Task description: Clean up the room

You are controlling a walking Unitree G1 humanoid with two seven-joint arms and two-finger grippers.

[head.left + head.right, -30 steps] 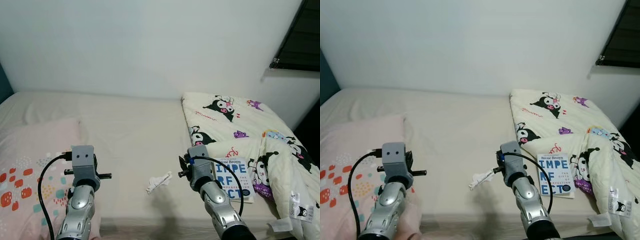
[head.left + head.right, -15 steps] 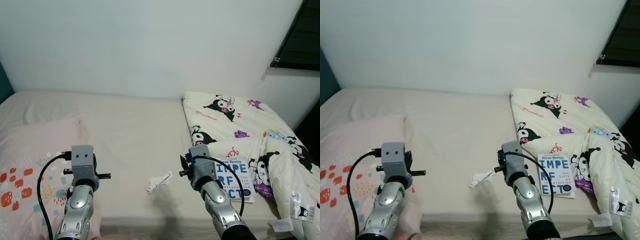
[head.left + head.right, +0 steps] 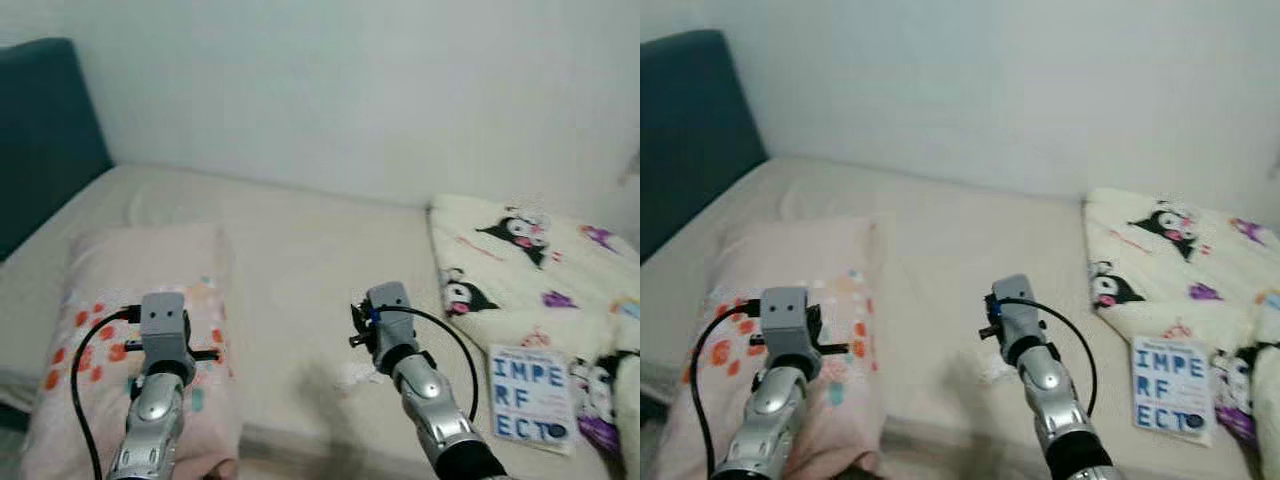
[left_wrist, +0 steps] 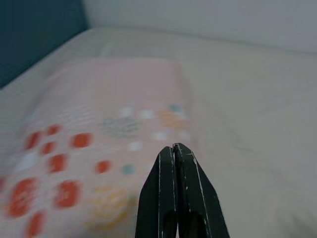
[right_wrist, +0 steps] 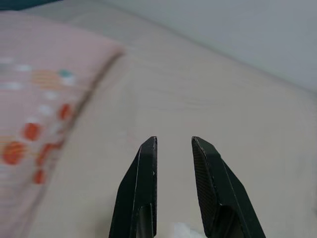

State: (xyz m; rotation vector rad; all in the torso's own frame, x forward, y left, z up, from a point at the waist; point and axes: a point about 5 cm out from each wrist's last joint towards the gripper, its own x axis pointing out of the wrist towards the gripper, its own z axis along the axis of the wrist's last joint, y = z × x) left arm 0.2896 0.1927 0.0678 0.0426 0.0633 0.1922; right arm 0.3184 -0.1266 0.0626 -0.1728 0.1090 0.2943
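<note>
A crumpled white paper scrap (image 3: 355, 375) lies on the beige bed sheet (image 3: 300, 260), just beside my right arm. My right gripper (image 5: 173, 141) hovers above the sheet and is open with nothing between its fingers; a white bit of the scrap (image 5: 181, 229) shows below them. A blue-and-white book (image 3: 527, 398) rests on the cartoon-print blanket (image 3: 520, 250) at the right. My left gripper (image 4: 173, 148) is shut and empty, held over the pink pillow (image 3: 140, 290) with red dots.
A dark teal headboard (image 3: 40, 130) stands at the bed's left end. The white wall (image 3: 350, 90) runs along the far side. The bed's near edge (image 3: 300, 440) lies just below my arms.
The camera has swung left: the headboard has come into view, and the blanket and book have shifted toward the right edge. Both arms have swung along with it.
</note>
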